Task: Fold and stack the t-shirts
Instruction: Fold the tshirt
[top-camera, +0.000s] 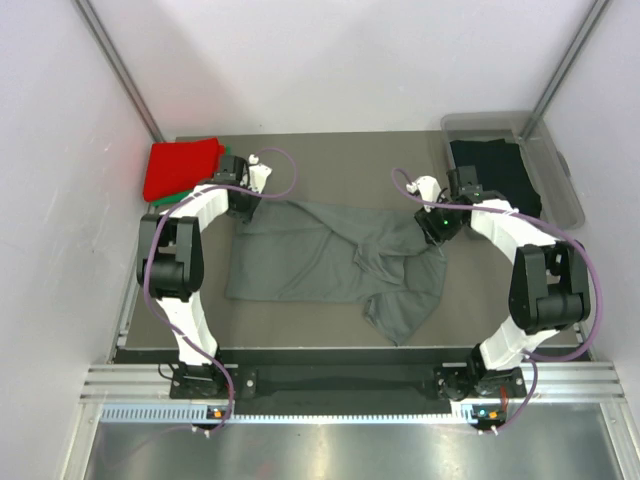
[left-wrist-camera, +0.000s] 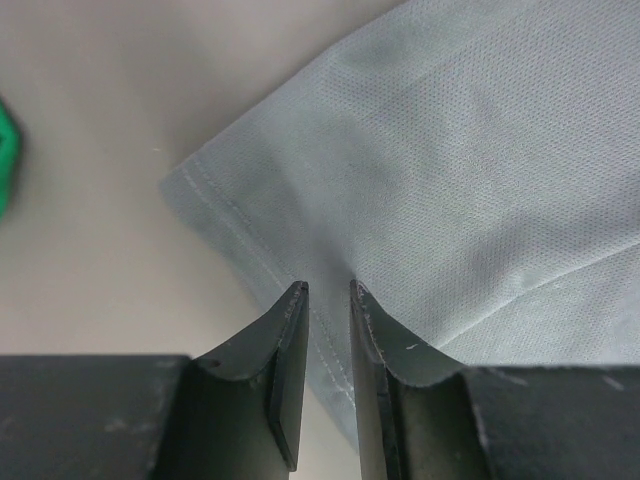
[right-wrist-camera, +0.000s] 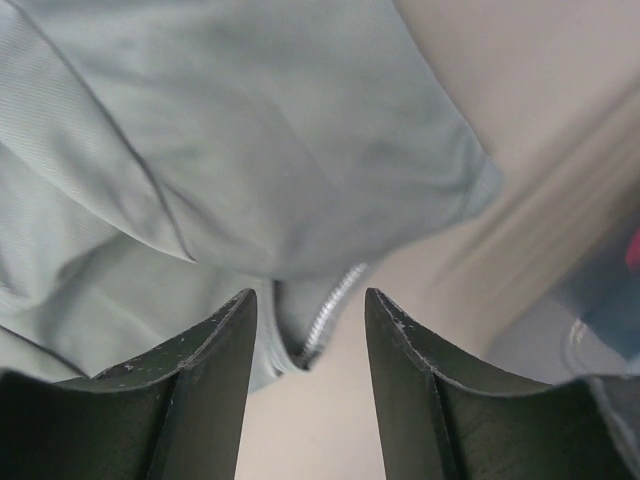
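Back left, green t-shirt (top-camera: 170, 198) mostly hidden under red t-shirt (top-camera: 183, 168).

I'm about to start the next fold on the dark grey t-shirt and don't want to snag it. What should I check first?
1. Left gripper above the hem of the dark grey cloth t-shirt: ok, fingers narrowly apart.
2. Right gripper open over the opposite hem: ok.
3. Shirt lying flat: not ok, right side bunched and creased.
4. Fingers touching the cloth: cannot tell.
5. Folded bright red t-shirt on green t-shirt, clear of the grey one: ok.
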